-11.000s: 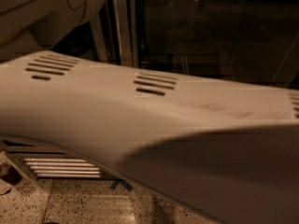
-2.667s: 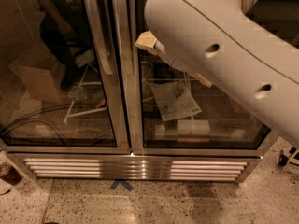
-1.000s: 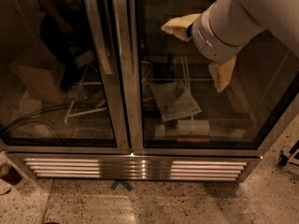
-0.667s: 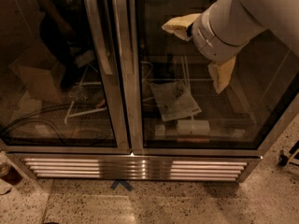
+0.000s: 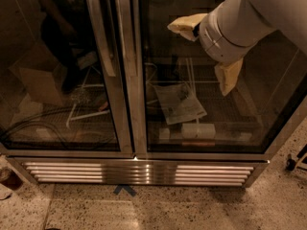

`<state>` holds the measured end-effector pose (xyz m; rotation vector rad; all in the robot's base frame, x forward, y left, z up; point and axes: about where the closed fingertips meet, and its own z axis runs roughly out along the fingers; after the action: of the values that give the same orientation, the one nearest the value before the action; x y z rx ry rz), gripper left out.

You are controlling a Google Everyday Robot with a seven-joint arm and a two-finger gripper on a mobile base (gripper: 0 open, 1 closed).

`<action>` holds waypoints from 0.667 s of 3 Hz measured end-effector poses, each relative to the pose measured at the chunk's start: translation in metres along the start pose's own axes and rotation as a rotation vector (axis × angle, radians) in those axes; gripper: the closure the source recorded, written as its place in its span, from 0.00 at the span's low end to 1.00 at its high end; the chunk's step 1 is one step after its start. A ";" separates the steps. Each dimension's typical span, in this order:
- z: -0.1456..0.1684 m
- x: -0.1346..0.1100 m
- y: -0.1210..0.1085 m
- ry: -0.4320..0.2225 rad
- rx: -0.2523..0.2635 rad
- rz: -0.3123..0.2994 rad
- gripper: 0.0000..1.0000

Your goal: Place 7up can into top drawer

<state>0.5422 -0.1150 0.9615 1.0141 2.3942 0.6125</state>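
Gripper (image 5: 197, 60) high at upper right, in front of the right glass door (image 5: 268, 104) of a two-door cabinet, tan fingers (image 5: 184, 25) spread wide, nothing between them. Behind the glass, newspaper (image 5: 180, 103) lying on wire shelf; blue tape mark (image 5: 124, 189) on speckled floor (image 5: 192, 210)

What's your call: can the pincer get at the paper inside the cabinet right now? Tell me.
Probably not. The pincer, open, hangs in front of the shut glass door, and the paper lies behind that glass, low inside.
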 end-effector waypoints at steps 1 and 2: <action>0.000 0.000 0.000 0.000 0.000 0.001 0.00; 0.000 0.000 0.000 0.000 0.000 0.001 0.00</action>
<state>0.5422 -0.1150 0.9615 1.0148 2.3939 0.6131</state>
